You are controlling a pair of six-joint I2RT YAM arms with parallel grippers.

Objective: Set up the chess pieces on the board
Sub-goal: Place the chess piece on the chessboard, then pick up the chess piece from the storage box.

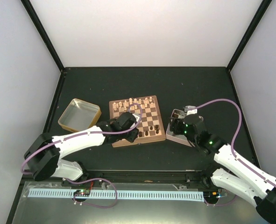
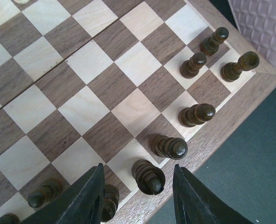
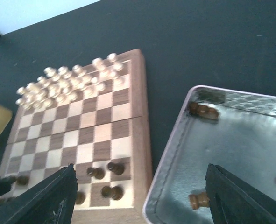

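The board (image 1: 149,117) lies mid-table, with cream chess pieces (image 1: 130,105) along its far rows and dark ones (image 1: 149,132) along its near rows. My left gripper (image 1: 134,135) hangs over the near edge. In the left wrist view it (image 2: 138,168) is open, and an upright dark piece (image 2: 149,176) stands between the fingers (image 2: 88,196) with a gap on each side. Other dark pieces (image 2: 196,114) stand along the same edge. My right gripper (image 3: 140,167) is wide open and empty above the rim of the pink-rimmed tray (image 3: 173,156). Dark pieces (image 3: 203,110) lie in that tray.
A yellow-rimmed metal tin (image 1: 79,114) sits left of the board. The pink-rimmed tray (image 1: 175,136) sits close against the board's right side; its corner (image 2: 264,28) shows in the left wrist view. Dark tabletop surrounds both, with walls behind.
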